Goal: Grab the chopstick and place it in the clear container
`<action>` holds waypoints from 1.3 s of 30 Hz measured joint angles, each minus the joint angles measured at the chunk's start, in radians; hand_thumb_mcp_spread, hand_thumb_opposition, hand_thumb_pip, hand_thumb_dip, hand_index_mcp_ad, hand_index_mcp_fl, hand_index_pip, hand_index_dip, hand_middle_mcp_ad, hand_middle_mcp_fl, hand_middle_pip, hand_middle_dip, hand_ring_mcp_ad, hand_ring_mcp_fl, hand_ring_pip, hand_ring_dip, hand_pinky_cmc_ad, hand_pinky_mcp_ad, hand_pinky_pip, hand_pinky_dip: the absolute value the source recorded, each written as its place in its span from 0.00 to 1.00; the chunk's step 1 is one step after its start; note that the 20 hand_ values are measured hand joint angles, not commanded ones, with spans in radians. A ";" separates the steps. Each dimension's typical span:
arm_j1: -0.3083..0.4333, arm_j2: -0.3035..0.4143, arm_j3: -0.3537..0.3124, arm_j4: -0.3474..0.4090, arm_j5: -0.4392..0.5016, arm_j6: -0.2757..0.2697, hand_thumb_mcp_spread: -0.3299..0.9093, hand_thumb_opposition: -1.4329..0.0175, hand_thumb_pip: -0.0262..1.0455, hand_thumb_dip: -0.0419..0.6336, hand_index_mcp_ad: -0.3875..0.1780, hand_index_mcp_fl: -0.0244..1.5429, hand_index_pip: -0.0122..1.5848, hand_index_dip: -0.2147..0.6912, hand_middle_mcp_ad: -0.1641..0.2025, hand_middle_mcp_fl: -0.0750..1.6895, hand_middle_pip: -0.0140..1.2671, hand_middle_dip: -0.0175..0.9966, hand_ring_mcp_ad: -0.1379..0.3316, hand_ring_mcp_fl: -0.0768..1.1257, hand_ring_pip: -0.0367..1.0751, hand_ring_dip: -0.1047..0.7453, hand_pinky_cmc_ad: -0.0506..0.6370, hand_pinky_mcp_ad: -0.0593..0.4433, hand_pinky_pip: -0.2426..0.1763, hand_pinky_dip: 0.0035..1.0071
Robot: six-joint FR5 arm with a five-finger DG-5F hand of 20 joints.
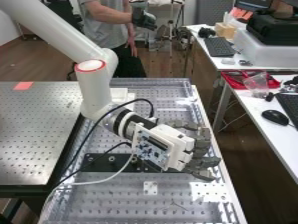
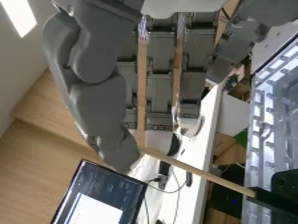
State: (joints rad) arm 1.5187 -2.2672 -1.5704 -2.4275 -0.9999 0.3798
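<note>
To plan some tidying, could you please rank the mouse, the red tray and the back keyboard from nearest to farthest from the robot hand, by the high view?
From the robot hand:
1. Mouse, at the view's right.
2. Red tray, behind the mouse.
3. Back keyboard, beyond the tray.

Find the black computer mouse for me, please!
In the high view, the mouse is near the right edge, on the white desk, just left of the nearer keyboard.
</note>
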 joint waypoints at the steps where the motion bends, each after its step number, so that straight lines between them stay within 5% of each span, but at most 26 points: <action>1: 0.000 0.000 0.001 -0.001 0.000 -0.003 0.82 0.30 0.50 0.45 0.50 0.50 0.74 0.29 0.57 0.59 0.54 0.68 0.44 0.68 0.12 0.64 0.76 0.47 0.82 0.17; 20: 0.006 0.000 0.046 0.002 0.027 -0.073 0.84 0.29 0.49 0.45 0.56 0.60 0.61 0.30 0.57 0.64 0.49 0.67 0.39 0.85 0.12 0.64 0.77 0.55 0.91 0.17; 39: -0.021 0.039 0.170 -0.194 -0.044 -0.202 0.83 0.28 0.49 0.45 0.56 0.62 0.57 0.30 0.56 0.66 0.47 0.66 0.38 0.89 0.10 0.64 0.78 0.55 0.91 0.17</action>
State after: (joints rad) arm 1.4972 -2.2281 -1.4004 -2.6214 -1.0436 0.1783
